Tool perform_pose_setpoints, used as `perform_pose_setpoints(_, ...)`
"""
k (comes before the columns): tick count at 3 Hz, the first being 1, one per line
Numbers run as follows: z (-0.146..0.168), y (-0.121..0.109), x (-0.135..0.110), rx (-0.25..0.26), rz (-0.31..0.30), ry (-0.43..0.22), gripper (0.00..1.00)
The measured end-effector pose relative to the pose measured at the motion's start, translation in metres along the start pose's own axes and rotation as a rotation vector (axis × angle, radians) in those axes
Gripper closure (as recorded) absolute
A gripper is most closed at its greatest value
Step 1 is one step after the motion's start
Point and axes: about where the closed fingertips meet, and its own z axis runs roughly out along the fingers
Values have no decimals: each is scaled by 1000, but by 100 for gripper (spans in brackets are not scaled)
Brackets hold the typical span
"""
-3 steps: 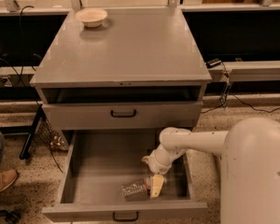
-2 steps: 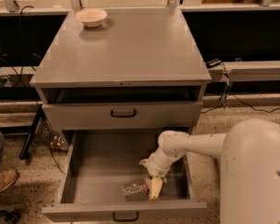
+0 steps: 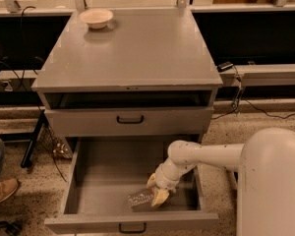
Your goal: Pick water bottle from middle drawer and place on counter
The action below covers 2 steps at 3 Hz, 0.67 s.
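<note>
The water bottle (image 3: 139,199) lies on its side on the floor of the middle drawer (image 3: 83,181), near the front and a little right of centre. The drawer is pulled fully out, and its black handle (image 3: 132,227) shows at the bottom edge. My gripper (image 3: 156,190) is down inside the drawer at the bottle's right end, open, with its yellowish fingers (image 3: 160,197) spread beside the bottle. I cannot tell whether they touch it. The counter (image 3: 137,53) is the grey cabinet top above.
A shallow cream bowl (image 3: 96,17) sits at the counter's far left corner. The upper drawer (image 3: 130,119) is shut. My white arm and body (image 3: 270,181) stand right of the cabinet. A person's leg and shoe (image 3: 0,188) are at the left.
My gripper has moved slightly left and down toward the bottle's right end. The bottle has not moved.
</note>
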Motion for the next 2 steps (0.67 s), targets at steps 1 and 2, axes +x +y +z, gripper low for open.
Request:
perform_pose_setpoints(1, -22, 4, -1, 50, -3, 3, 65)
perform_pose_setpoints(2, -63, 14, -3, 113, -14, -12, 89)
